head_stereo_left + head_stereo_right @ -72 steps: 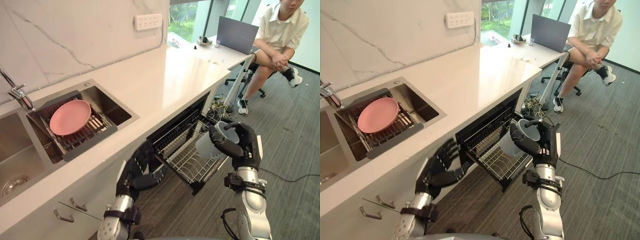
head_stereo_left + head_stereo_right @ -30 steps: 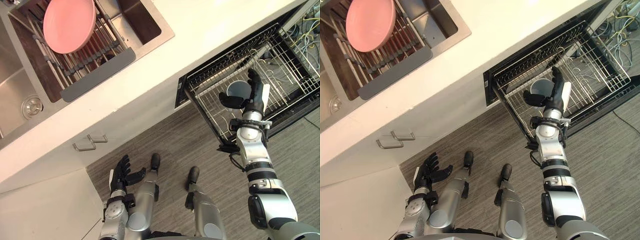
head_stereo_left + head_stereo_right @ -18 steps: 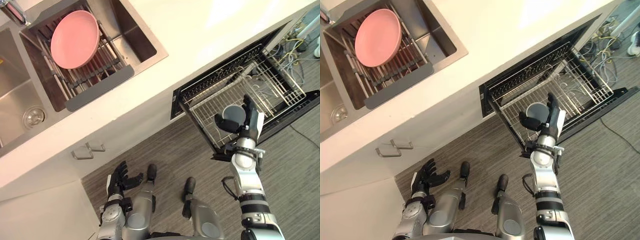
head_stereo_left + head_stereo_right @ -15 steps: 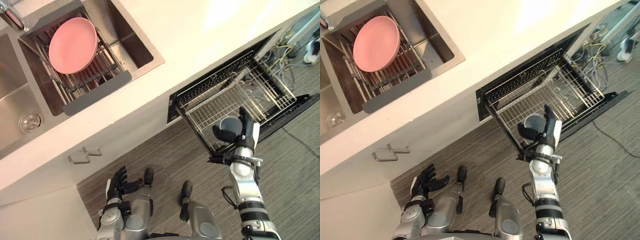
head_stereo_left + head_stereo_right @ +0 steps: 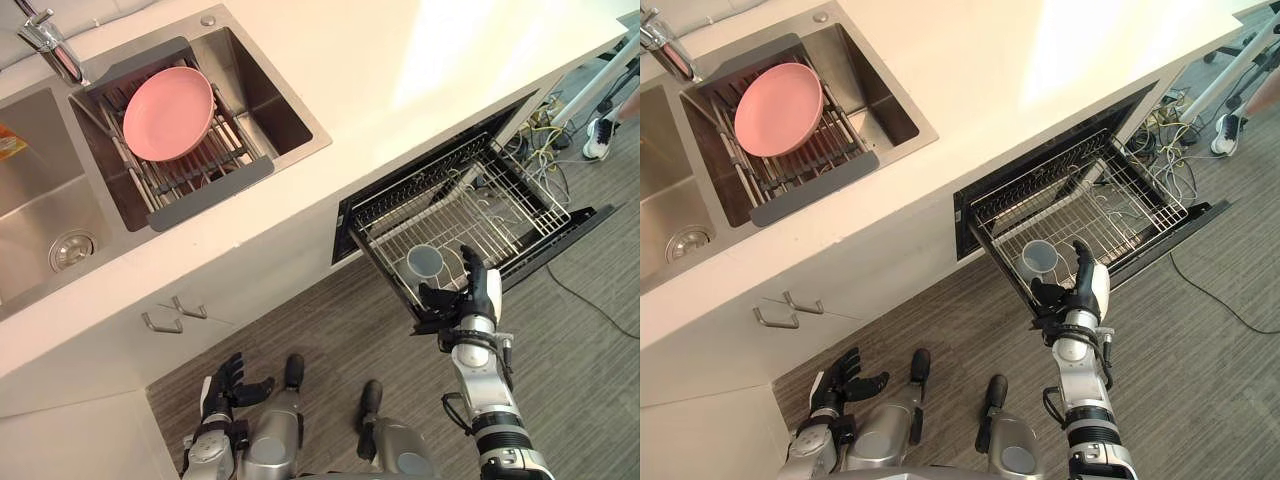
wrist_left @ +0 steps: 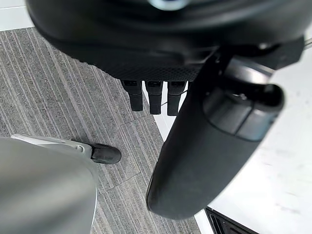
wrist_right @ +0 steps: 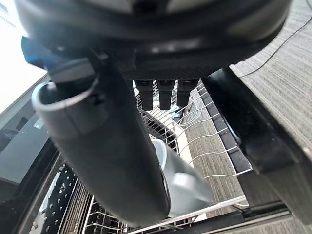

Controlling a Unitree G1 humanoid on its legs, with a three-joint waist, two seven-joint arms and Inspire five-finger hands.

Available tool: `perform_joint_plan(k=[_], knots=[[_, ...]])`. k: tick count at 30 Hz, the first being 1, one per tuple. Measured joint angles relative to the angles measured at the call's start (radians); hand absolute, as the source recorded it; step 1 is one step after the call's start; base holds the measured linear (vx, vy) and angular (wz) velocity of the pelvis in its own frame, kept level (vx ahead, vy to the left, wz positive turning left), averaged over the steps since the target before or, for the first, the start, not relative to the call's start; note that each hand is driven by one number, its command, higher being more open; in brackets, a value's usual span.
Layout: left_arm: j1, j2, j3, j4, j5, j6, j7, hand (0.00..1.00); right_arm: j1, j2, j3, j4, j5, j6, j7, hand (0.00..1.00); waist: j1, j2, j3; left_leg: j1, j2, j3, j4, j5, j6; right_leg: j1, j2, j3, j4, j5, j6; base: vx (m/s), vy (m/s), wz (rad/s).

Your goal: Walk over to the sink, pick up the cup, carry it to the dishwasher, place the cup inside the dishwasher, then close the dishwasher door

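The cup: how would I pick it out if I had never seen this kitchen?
Below the white countertop, a wire rack is pulled out of the open dishwasher. The cup sits in the rack's corner nearest the right robot hand. It is grey and round, unlike the pink plate in the sink.

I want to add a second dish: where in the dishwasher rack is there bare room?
The rack is bare from the cup out to its far and right rims. Only the corner nearest the robot is crowded: the cup sits there, with the open right hand just in front of it.
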Motion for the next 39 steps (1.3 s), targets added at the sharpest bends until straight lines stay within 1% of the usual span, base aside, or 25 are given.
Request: perform_joint_plan(k=[4,7,10,13,14,15,16,18,20,22,23,25,26,27,29,30,31,32,33,34,35,36,37,38,39], knots=[[0.0,0.0,-0.003,0.0,0.005,-0.001,0.001,0.9,-0.005,0.008,-0.012,-0.001,-0.007,0.002,-0.047,0.9,-0.001,0.0,0.0,0.0,-0.004,-0.003,0.0,0.0,-0.001,0.007,0.0,-0.003,-0.013,0.005,0.001,0.04,-0.008,0.02],[0.0,0.0,-0.005,-0.001,0.005,-0.001,0.001,0.9,-0.004,0.026,-0.039,-0.02,0.012,0.002,-0.053,0.9,-0.001,0.001,-0.001,0.002,-0.004,-0.006,-0.001,0.0,-0.001,0.012,0.0,-0.007,-0.016,0.005,0.001,0.02,-0.009,0.04],[0.001,-0.002,-0.005,-0.001,0.018,0.001,0.001,0.9,0.062,0.048,-0.045,-0.145,0.097,-0.012,-0.048,0.9,-0.002,0.005,-0.004,0.006,-0.006,-0.021,-0.003,0.0,-0.001,0.024,0.0,-0.024,-0.019,0.003,0.001,-0.01,-0.01,0.16],[0.017,-0.009,-0.004,-0.007,0.022,0.005,0.001,0.9,0.185,0.073,-0.042,-0.327,0.159,-0.055,-0.02,0.9,-0.015,0.009,-0.028,0.007,-0.012,-0.062,-0.013,-0.005,-0.006,0.041,-0.006,-0.074,-0.005,-0.023,0.002,-0.01,-0.017,0.54],[0.029,-0.022,0.012,-0.012,0.022,0.006,0.0,0.9,0.241,0.082,-0.044,-0.412,0.185,-0.077,-0.002,0.9,-0.021,0.009,-0.044,-0.018,-0.015,-0.064,0.003,-0.028,0.013,0.049,-0.018,-0.115,0.003,-0.034,0.001,0.0,0.001,0.72],[0.029,-0.027,0.018,-0.012,0.022,0.008,0.0,0.9,0.256,0.086,-0.048,-0.444,0.195,-0.084,0.005,0.9,-0.032,0.008,-0.045,-0.03,-0.004,-0.014,0.024,-0.041,0.027,0.061,-0.022,-0.143,0.0,-0.035,0.002,0.0,-0.003,1.12],[0.025,-0.037,0.032,-0.011,0.022,0.011,0.0,0.9,0.269,0.089,-0.054,-0.492,0.219,-0.094,0.013,0.9,-0.053,0.009,-0.045,-0.06,0.036,0.122,0.083,-0.055,0.037,0.084,-0.029,-0.196,-0.009,-0.036,0.004,0.01,0.021,1.07],[0.02,-0.042,0.034,-0.01,0.02,0.011,-0.002,0.9,0.256,0.084,-0.073,-0.549,0.221,-0.105,0.024,0.9,-0.049,0.009,-0.046,-0.107,0.103,0.317,0.178,-0.084,0.036,0.095,-0.035,-0.242,-0.008,-0.042,0.012,0.02,0.048,0.8],[0.018,-0.041,0.041,-0.005,0.02,0.011,0.0,0.9,0.234,0.082,-0.075,-0.598,0.221,-0.125,0.034,0.9,-0.041,0.009,-0.047,-0.112,0.102,0.36,0.191,-0.088,0.04,0.097,-0.049,-0.254,-0.007,-0.045,0.023,0.05,0.091,0.34],[0.018,-0.043,0.054,0.002,0.015,0.011,0.002,0.9,0.219,0.082,-0.065,-0.638,0.221,-0.14,0.051,0.9,-0.031,0.009,-0.049,-0.101,0.08,0.354,0.19,-0.096,0.051,0.112,-0.062,-0.258,-0.007,-0.047,0.029,0.06,0.089,0.21],[0.021,-0.043,0.064,0.003,0.013,0.01,0.003,0.9,0.209,0.082,-0.061,-0.658,0.219,-0.147,0.066,0.9,-0.027,0.006,-0.051,-0.091,0.066,0.354,0.191,-0.118,0.054,0.128,-0.078,-0.265,-0.006,-0.053,0.039,0.05,0.083,0.17],[0.023,-0.04,0.075,0.014,0.013,0.01,0.003,0.9,0.199,0.082,-0.055,-0.682,0.214,-0.153,0.08,0.9,-0.03,-0.003,-0.063,-0.089,0.047,0.371,0.231,-0.152,0.062,0.133,-0.12,-0.282,0.036,-0.096,0.049,0.08,0.14,0.28],[0.024,-0.037,0.079,0.015,0.013,0.01,0.0,0.9,0.196,0.08,-0.047,-0.684,0.207,-0.159,0.084,0.9,-0.037,-0.013,-0.063,-0.092,0.046,0.387,0.306,-0.203,0.063,0.134,-0.158,-0.291,0.106,-0.141,0.057,0.16,0.204,0.28],[0.023,-0.038,0.085,0.018,0.014,0.008,-0.001,0.9,0.192,0.07,-0.036,-0.679,0.206,-0.159,0.09,0.9,-0.038,-0.015,-0.063,-0.088,0.05,0.381,0.37,-0.26,0.071,0.131,-0.187,-0.282,0.216,-0.172,0.051,0.17,0.194,0.15],[0.024,-0.031,0.082,0.027,0.023,0.008,-0.002,0.9,0.178,0.054,-0.004,-0.672,0.194,-0.158,0.103,0.9,-0.046,-0.015,-0.068,-0.068,0.048,0.378,0.397,-0.296,0.08,0.064,-0.228,-0.218,0.405,-0.164,0.008,0.15,0.179,0.07],[0.024,-0.018,0.069,0.03,0.026,0.009,-0.004,0.9,0.165,0.039,0.018,-0.672,0.168,-0.158,0.11,0.9,-0.065,-0.022,-0.072,-0.041,0.04,0.348,0.397,-0.313,0.1,0.002,-0.238,-0.111,0.56,-0.112,-0.06,0.17,0.176,0.39],[0.024,-0.014,0.067,0.029,0.033,0.009,-0.005,0.9,0.161,0.034,0.024,-0.672,0.158,-0.158,0.115,0.9,-0.075,-0.027,-0.075,-0.032,0.033,0.329,0.39,-0.314,0.111,-0.02,-0.235,-0.069,0.603,-0.094,-0.061,0.2,0.14,0.69],[0.024,-0.009,0.058,0.026,0.035,0.009,-0.005,0.9,0.154,0.024,0.034,-0.671,0.148,-0.159,0.12,0.9,-0.086,-0.034,-0.081,-0.019,0.025,0.301,0.382,-0.316,0.111,-0.026,-0.211,-0.011,0.619,-0.137,-0.031,0.19,0.044,0.79],[0.023,0.002,0.039,0.02,0.036,0.009,-0.002,0.9,0.139,0.007,0.045,-0.67,0.128,-0.162,0.126,0.9,-0.087,-0.039,-0.084,0.002,0.02,0.27,0.367,-0.307,0.098,-0.036,-0.165,0.049,0.59,-0.192,-0.018,0.2,0.039,0.76],[0.022,0.006,0.03,0.017,0.037,0.009,-0.002,0.9,0.13,-0.004,0.051,-0.669,0.122,-0.162,0.129,0.9,-0.087,-0.04,-0.084,0.012,0.018,0.255,0.361,-0.302,0.093,-0.039,-0.142,0.071,0.559,-0.208,-0.016,0.24,0.033,0.84],[0.02,0.009,0.021,0.007,0.038,0.009,-0.002,0.9,0.117,-0.026,0.059,-0.669,0.116,-0.164,0.138,0.9,-0.089,-0.043,-0.087,0.02,0.012,0.238,0.356,-0.283,0.087,-0.038,-0.102,0.106,0.465,-0.219,-0.012,0.22,0.001,0.94],[0.021,0.011,0.02,-0.003,0.037,0.006,-0.002,0.9,0.115,-0.048,0.068,-0.669,0.101,-0.165,0.14,0.9,-0.087,-0.053,-0.099,0.021,-0.005,0.209,0.357,-0.279,0.086,-0.036,-0.078,0.114,0.349,-0.197,-0.006,0.26,-0.027,0.96],[0.019,0.014,0.02,-0.005,0.038,0.003,-0.002,0.9,0.114,-0.056,0.072,-0.669,0.098,-0.165,0.144,0.9,-0.084,-0.062,-0.104,0.022,-0.018,0.197,0.358,-0.28,0.085,-0.039,-0.075,0.112,0.297,-0.158,-0.006,0.26,-0.068,0.9],[0.017,0.015,0.022,-0.001,0.039,0.002,-0.001,0.9,0.113,-0.07,0.083,-0.666,0.096,-0.165,0.155,0.9,-0.084,-0.071,-0.116,0.022,-0.037,0.18,0.361,-0.288,0.072,-0.042,-0.075,0.114,0.239,-0.114,0.038,0.29,-0.065,0.58],[0.029,0.011,0.026,-0.006,0.039,0.001,-0.001,0.9,0.107,-0.076,0.093,-0.652,0.088,-0.165,0.172,0.9,-0.077,-0.054,-0.127,0.022,-0.023,0.166,0.361,-0.294,0.062,-0.014,-0.057,0.118,0.188,-0.093,0.041,0.25,-0.052,0.36]])
